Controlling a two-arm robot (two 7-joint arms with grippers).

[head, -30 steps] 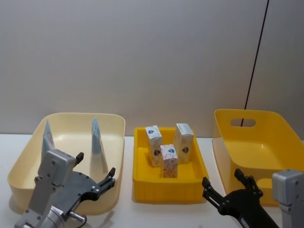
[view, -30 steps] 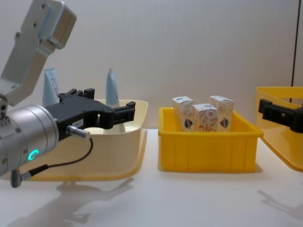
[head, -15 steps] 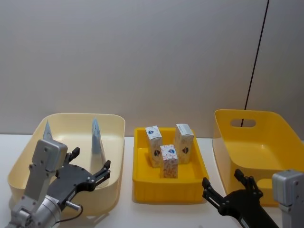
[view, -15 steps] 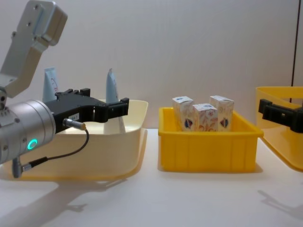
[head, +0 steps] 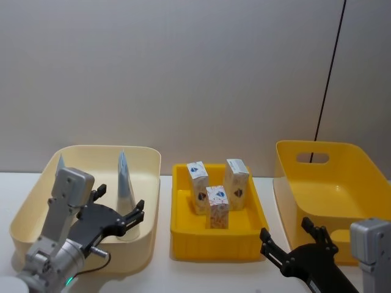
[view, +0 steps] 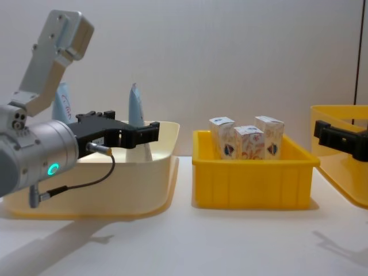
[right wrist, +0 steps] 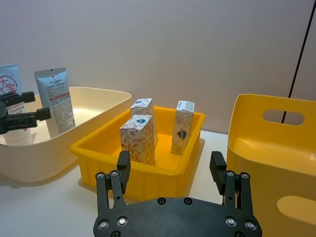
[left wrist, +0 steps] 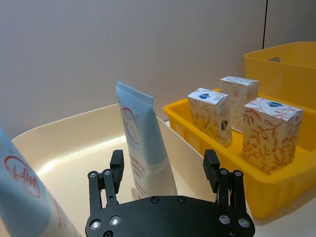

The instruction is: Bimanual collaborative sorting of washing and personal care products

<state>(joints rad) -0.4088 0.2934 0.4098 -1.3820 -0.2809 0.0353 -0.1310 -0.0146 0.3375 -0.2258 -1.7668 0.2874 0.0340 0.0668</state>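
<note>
At the head view's lower left, the left arm's grey housing (head: 72,184) covers the lower part of 1 light-blue tube (head: 60,165). The chest view's right edge cuts off the large yellow bin (view: 345,184). The print on the cartons (head: 217,206) is too small to read.

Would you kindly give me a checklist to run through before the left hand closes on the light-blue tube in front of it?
1. The left hand is open: ok.
2. The light-blue squeeze tube stands upright in the cream plastic bin: ok.
3. Tube centred between the fingers, left wrist view: ok.
4. Fingers far enough around the tube: cannot tell.
5. The right hand is open, away from the cream bin: ok.
</note>
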